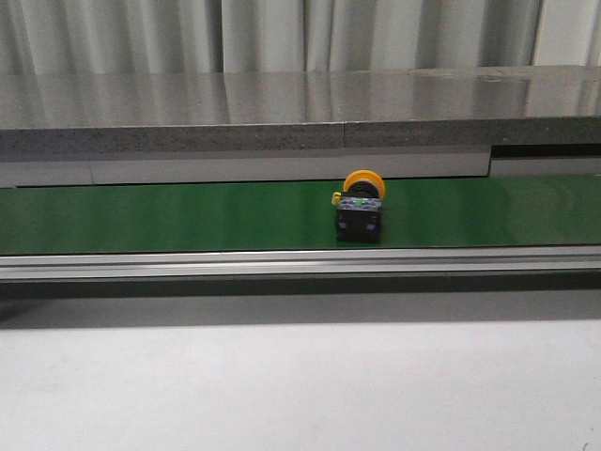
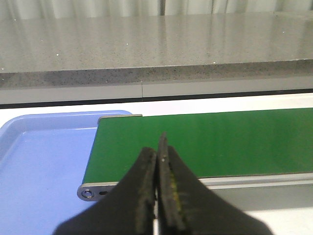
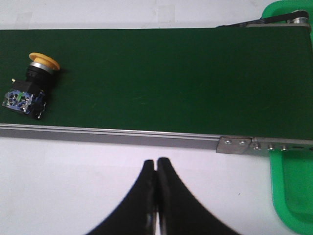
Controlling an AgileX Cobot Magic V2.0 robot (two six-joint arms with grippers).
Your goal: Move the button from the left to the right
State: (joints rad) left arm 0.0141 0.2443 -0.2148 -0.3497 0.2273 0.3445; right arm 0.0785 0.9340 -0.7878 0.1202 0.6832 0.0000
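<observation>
While button [image 1: 361,209] lies, hands [image 3: 156,166] closed

Pale pleated curtain [image 1: 282,33] behind, long speckled grey stone counter [image 1: 282,108], glossy reflections, white tabletop [image 1: 282,385]

The orange-capped button [image 1: 360,208] lies tipped over on the green belt [image 1: 169,216].

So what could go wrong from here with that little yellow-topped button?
The button lies tipped on its side on the green belt, so its round cap might let it roll or slip when pinched. Both the left gripper and right gripper are shut and away from it, so either must open first.
</observation>
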